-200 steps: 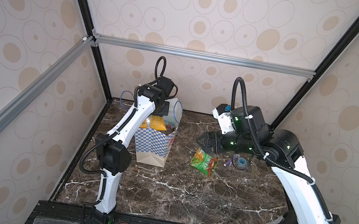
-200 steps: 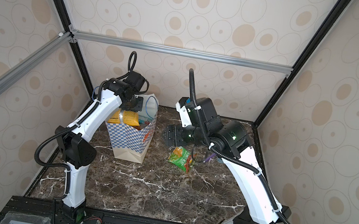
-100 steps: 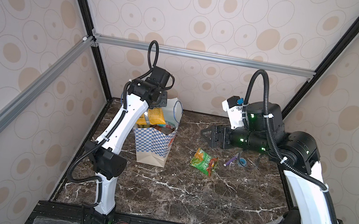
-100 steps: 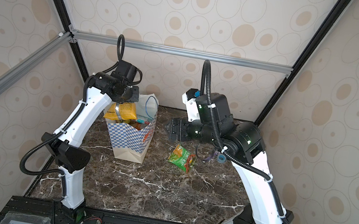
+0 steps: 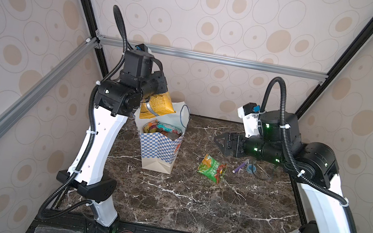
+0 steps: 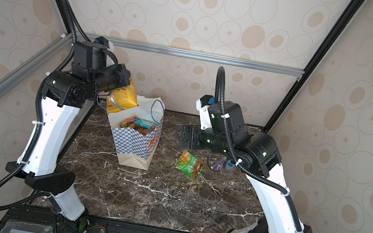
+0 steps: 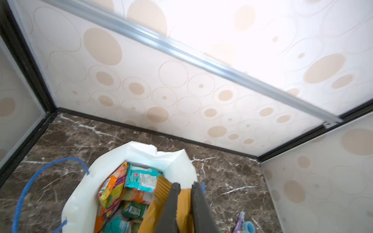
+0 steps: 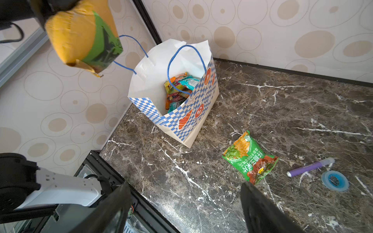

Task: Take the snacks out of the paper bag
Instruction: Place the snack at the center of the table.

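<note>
The left gripper (image 7: 184,186) is up high, with its two fingers (image 7: 173,193) squeezed close together on the top edge of a yellow packet (image 5: 157,105). The packet is puffy and crinkly. One side is yellow with small writing and a silver band. The other side, seen from the right wrist (image 8: 80,38), has a big green patch. It hangs down from the gripper with its long side mostly up and down, a bit tilted. Its loose end points down.

Just below this gripper stands the paper bag (image 5: 159,148). It is upright with its open top facing up. It is white inside, with blue and white checks and orange marks outside, a plain cream bottom and blue string handles. More snacks (image 5: 162,128) lie piled in it, in orange, green and teal, all pointing different ways.

Farther right, a green packet (image 5: 212,167) lies flat on the dark stone table (image 5: 178,198). It is green with orange and red pictures. It sits on a slant, down below the right gripper (image 5: 218,140), not touching it.

The right gripper has its fingers spread wide (image 8: 184,183) and holds nothing. Under its arm lie a purple stick (image 5: 241,165) and a blue tape roll (image 5: 251,169), side by side.
</note>
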Motion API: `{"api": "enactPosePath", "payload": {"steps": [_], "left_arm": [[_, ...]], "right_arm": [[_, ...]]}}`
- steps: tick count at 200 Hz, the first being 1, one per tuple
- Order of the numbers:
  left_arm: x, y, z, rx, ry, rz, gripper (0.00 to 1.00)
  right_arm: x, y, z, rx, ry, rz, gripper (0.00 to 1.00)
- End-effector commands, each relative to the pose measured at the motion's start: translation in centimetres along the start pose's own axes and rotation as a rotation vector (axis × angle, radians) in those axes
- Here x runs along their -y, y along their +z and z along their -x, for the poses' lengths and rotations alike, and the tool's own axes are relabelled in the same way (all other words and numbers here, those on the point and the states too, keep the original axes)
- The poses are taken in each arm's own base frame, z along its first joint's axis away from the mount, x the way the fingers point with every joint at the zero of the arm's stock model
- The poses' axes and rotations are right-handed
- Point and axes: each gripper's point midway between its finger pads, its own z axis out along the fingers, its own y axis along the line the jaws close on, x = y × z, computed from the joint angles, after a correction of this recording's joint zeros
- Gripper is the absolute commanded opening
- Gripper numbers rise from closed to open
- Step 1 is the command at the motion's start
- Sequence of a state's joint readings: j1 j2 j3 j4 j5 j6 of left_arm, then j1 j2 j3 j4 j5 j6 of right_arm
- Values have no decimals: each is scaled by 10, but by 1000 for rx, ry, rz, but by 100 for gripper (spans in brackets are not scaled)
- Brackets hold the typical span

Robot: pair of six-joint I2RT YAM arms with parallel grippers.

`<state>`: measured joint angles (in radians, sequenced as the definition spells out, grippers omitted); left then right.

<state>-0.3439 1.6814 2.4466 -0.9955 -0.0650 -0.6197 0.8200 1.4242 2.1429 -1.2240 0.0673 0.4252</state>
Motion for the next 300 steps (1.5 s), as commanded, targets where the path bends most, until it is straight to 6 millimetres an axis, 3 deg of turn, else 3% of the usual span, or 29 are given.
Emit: {"api": "enactPosePath", "payload": {"steps": [1, 30, 58, 107, 127, 155, 184, 214, 249, 300], "left_arm": [[29, -26, 18, 51, -83, -140, 0], [61, -35, 1, 17, -76, -218, 0], [95, -31, -32, -48, -46, -263, 0], [143, -13, -108, -193, 53, -284, 0], [153, 4, -159, -283, 150, -247, 0], [140, 29, -230, -383, 361, -82, 0], [101, 52, -294, -449, 462, 76, 0], [81, 65, -336, -438, 396, 52, 0], [60, 81, -401, -495, 347, 12, 0], [25, 99, -456, -517, 393, 42, 0]], "right_arm": [[14, -12, -13, 8, -8, -49, 89], [38, -20, -45, -38, 0, -121, 89], [62, -36, -75, -92, 14, -202, 89], [94, -64, -114, -144, 77, -306, 89], [99, -73, -124, -143, 99, -315, 89], [109, -81, -137, -154, 112, -341, 89], [115, -81, -149, -167, 127, -352, 88], [119, -81, -161, -185, 135, -359, 88], [122, -74, -171, -191, 138, -357, 88], [125, -61, -186, -216, 160, -358, 88]]}}
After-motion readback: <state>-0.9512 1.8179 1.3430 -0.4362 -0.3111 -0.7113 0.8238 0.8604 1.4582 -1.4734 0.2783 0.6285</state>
